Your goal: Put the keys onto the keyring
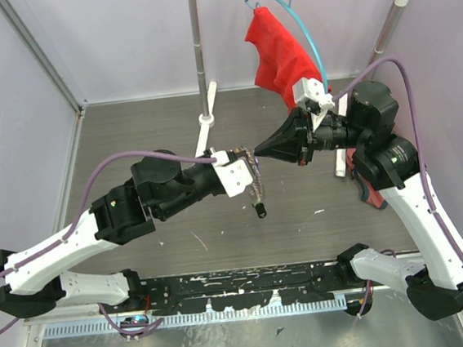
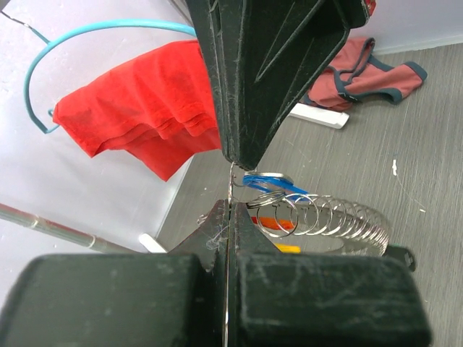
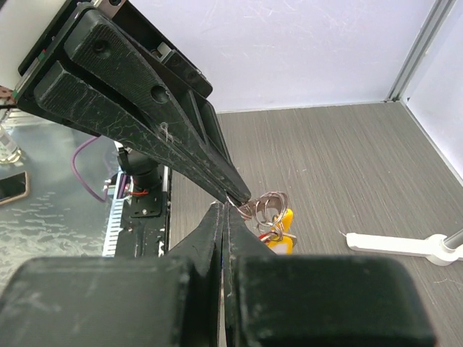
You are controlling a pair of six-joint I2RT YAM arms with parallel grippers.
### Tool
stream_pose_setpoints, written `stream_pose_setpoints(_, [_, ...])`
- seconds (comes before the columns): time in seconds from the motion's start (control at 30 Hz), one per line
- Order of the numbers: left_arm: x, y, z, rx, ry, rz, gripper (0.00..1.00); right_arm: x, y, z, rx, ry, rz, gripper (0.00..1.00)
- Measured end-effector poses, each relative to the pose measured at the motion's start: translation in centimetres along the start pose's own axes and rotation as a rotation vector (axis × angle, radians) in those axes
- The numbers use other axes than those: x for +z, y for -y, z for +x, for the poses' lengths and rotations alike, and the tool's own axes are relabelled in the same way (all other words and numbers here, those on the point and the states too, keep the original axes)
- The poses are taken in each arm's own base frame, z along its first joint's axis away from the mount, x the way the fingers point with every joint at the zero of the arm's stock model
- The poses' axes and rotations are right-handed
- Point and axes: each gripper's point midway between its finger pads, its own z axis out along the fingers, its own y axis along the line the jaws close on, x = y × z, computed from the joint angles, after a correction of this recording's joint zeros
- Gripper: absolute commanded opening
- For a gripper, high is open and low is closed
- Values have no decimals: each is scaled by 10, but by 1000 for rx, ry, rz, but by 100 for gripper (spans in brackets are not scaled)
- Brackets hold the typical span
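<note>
My two grippers meet tip to tip above the middle of the table. The left gripper (image 1: 251, 165) (image 2: 230, 207) is shut on the keyring (image 2: 230, 189), a thin grey wire standing up from its jaws. That wire runs into the tip of the right gripper (image 1: 260, 150) (image 3: 226, 208), which is shut on it too. A short orange section (image 2: 269, 222) lies just behind. A coiled metal spring cord hangs beside the tips. The keys (image 1: 258, 189) hang below them: a blue tag (image 2: 271, 182) and a yellow tag (image 3: 282, 220) show.
A red cloth (image 1: 281, 54) hangs on a light-blue hanger hoop (image 2: 43, 69) from a rail stand (image 1: 197, 54) at the back. A red-and-grey garment (image 2: 362, 69) lies by the right arm. A white base bar (image 3: 405, 244) rests on the grey table.
</note>
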Motion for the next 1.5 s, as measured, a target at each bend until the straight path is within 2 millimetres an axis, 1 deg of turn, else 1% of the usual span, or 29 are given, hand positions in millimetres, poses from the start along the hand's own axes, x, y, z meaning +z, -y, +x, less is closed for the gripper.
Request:
stream_pose_setpoints(0.4, [0,1,-1,-4,5,6,0,1,4,2,11,-4,12,1])
stream_pose_setpoints(0.7, [-7,-1,-6,-10,25,5,0,1,12,2,11,-7,60,1])
stream_pose_setpoints(1.03, [-7,0,-6,-15,29,11,0,1,12,3,23,-6,63,1])
stream_pose_setpoints(1.5, [-8,3,-8,-49,59,13,0,5,9,10,66,-16,12,1])
